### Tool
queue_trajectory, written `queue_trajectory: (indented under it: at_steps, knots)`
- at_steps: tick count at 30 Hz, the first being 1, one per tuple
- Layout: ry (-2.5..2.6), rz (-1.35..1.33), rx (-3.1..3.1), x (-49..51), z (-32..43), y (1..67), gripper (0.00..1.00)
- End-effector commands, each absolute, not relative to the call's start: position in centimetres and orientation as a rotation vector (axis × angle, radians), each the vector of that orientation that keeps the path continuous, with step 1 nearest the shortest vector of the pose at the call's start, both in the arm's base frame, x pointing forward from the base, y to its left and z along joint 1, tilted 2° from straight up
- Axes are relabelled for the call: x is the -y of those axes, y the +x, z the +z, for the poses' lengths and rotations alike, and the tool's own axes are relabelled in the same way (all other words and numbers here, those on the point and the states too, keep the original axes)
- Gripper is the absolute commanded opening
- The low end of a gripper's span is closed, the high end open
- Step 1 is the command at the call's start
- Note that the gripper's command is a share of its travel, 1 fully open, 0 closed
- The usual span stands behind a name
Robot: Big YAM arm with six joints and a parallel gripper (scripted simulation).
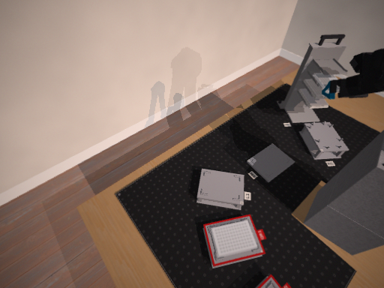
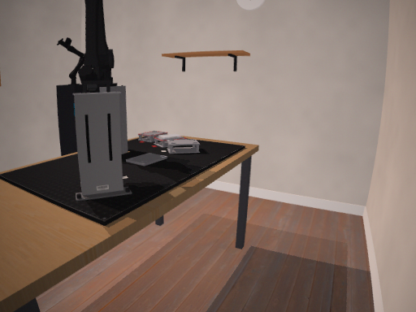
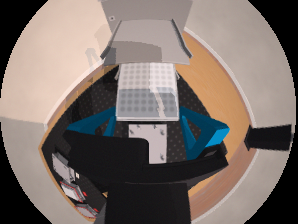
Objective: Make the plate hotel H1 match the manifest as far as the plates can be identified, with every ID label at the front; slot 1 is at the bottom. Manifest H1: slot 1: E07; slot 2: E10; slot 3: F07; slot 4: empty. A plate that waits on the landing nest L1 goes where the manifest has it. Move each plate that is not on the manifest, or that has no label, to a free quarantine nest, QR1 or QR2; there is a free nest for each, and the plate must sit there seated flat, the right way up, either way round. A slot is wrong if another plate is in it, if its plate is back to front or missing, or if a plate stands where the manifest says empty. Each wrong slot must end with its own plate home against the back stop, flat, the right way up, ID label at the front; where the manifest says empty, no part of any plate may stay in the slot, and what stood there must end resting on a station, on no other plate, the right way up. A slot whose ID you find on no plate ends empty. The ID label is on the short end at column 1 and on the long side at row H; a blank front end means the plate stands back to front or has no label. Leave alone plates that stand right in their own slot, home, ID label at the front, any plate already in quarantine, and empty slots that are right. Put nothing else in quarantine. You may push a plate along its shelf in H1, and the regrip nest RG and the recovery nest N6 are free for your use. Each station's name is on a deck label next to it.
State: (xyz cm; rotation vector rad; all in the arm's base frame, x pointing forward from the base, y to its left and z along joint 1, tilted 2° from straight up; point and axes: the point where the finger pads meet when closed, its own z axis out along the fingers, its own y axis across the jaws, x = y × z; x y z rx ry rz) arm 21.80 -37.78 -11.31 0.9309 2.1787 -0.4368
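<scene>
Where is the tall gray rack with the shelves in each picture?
Top view: the plate hotel stands at the upper right, shelves facing the gripper.
Exterior view: it stands at the left on the table, its slotted back panel facing us.
Wrist view: it fills the top centre, with a plate on a shelf just ahead.
Landmark: the black handle on top shows in the top view.
</scene>
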Motion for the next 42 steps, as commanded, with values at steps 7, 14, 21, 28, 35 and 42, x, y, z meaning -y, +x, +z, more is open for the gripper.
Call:
queue_trajectory:
  at_steps: [7,14,21,28,35,42]
  knots:
    - [0.918,-0.452,-2.160,38.6,-10.9,22.5,1.00]
    - [0.918,-0.452,-2.160,38.6,-10.9,22.5,1.00]
    - [0.918,-0.452,-2.160,38.6,-10.9,22.5,1.00]
    - [0.904,-0.470,-2.143,38.1,-9.1,21.9,1.00]
    - [0.917,-0.460,-2.161,37.1,-10.0,20.7,1.00]
    - [0.917,-0.460,-2.162,36.2,-10.1,19.9,1.00]
